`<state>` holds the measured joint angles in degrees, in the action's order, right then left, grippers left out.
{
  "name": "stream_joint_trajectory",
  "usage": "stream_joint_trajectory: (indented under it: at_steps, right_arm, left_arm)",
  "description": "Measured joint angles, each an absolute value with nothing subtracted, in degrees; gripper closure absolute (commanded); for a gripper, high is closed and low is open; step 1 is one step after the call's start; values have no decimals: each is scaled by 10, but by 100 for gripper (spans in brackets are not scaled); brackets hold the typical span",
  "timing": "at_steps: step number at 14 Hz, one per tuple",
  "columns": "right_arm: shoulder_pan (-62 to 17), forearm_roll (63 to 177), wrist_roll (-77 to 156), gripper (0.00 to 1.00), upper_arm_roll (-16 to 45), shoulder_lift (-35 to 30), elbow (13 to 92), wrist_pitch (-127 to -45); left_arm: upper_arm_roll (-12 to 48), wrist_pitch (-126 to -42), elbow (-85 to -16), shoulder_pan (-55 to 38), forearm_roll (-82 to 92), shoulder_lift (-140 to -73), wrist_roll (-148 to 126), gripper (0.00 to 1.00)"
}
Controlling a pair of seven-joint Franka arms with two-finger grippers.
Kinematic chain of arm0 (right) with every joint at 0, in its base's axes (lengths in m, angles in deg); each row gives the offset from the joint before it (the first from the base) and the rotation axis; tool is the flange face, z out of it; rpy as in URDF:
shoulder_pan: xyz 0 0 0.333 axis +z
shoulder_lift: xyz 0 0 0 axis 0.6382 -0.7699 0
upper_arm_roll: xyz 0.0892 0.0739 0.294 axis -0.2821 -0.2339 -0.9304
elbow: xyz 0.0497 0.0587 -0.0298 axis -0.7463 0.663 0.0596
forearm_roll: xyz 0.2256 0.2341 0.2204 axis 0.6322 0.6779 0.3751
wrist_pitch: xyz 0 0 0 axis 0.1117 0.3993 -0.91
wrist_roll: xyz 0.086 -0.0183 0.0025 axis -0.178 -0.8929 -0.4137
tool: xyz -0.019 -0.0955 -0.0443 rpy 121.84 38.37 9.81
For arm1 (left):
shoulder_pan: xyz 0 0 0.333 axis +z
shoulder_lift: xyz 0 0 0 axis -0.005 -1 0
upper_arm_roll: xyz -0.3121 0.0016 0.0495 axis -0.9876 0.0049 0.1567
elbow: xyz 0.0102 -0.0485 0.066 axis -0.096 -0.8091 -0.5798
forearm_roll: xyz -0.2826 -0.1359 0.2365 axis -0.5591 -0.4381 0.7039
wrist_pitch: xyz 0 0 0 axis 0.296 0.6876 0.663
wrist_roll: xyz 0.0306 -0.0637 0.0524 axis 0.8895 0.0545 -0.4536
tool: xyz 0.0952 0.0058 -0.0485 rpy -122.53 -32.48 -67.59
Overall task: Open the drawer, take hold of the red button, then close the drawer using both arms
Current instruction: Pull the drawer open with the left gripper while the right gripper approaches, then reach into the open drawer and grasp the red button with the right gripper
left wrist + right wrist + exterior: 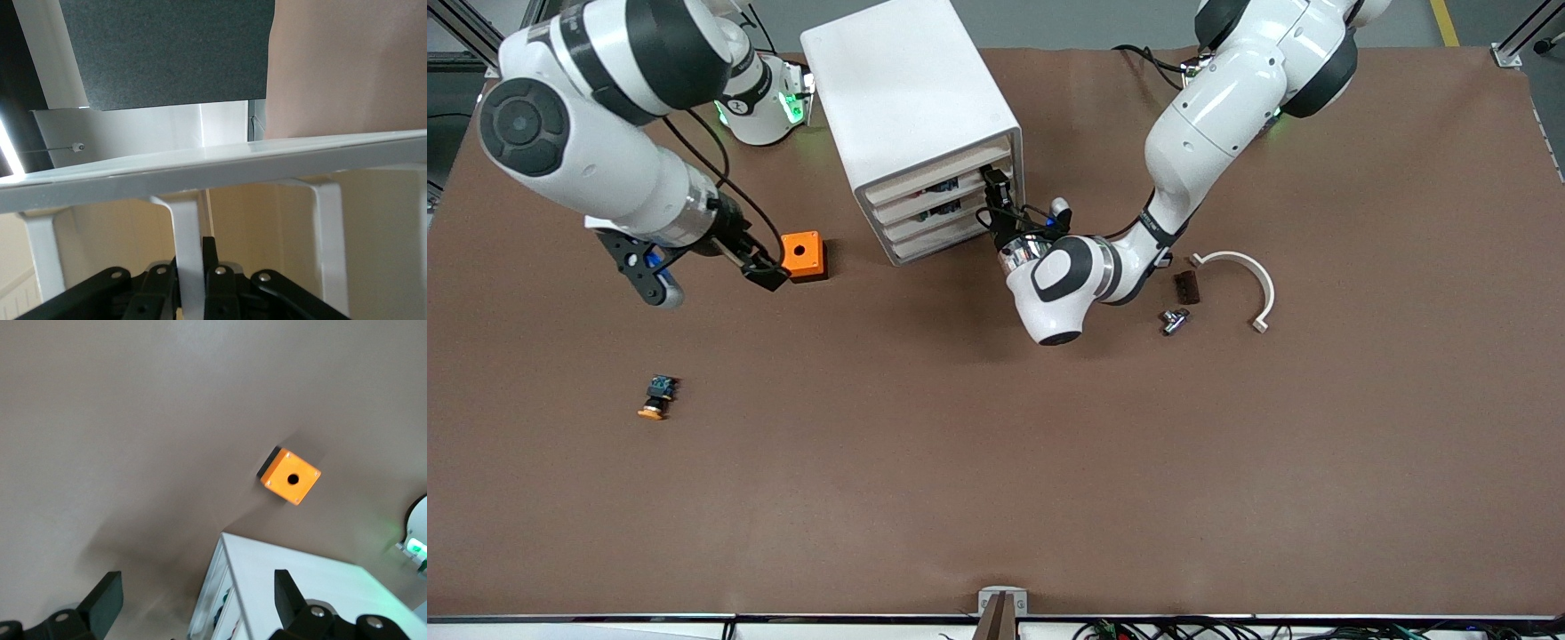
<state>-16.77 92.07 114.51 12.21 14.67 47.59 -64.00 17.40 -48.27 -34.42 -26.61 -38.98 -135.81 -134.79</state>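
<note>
Front view, surface: you are looking down on a brown table (996, 480); grey floor shows past the edge where the arm bases stand, and a strip of cables runs along the edge nearest the camera.
Cabinet: the white box cabinet (907, 98) stands near the bases' edge, about midway along it, its four drawer fronts facing the front camera and the left arm's end.
Drawers: the drawer (947, 171) at the top is no more than a crack ajar, as are the three under it; you can glimpse small dark and blue parts in the gaps, too small to name. The red-capped button cannot be made out in any view.
Left gripper: the left gripper (996, 191) is at the cabinet's front corner, level with the upper drawers. In the left wrist view its black fingers (160, 287) stand on either side of a white rib (187, 247) under a white ledge; you cannot tell whether they pinch it.
Right gripper: the right gripper (769, 271) hangs over the table just beside the orange box with a hole (801, 255), fingers spread wide and holding nothing, as the right wrist view shows (193, 600).
Loose items: an orange-capped button (658, 396) lies toward the right arm's end; a white curved bracket (1249, 280), a small dark block (1186, 287) and a small metal fitting (1174, 319) lie toward the left arm's end.
</note>
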Motion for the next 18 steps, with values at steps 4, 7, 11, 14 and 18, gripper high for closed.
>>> stream_joint_trajectory:
  at_steps: [4,7,11,14,18]
  right_arm:
    - [-130,926,1221,0,122,142,476,-666]
    - [-95,926,1282,0,122,129,476,-688]
    - [-44,926,1367,0,122,105,476,-717]
    - [-8,926,1383,0,122,86,476,-732]
    - [34,925,1429,0,123,64,476,-770]
  left_arm:
    - [178,-485,-343,-254,-393,-1358,-1350,90]
    - [180,-498,-341,-223,-404,-1358,-1350,90]
    - [185,-515,-337,-183,-420,-1358,-1346,86]
    - [205,-519,-327,-175,-432,-1358,-1346,86]
    - [214,-524,-316,-156,-434,-1358,-1336,82]
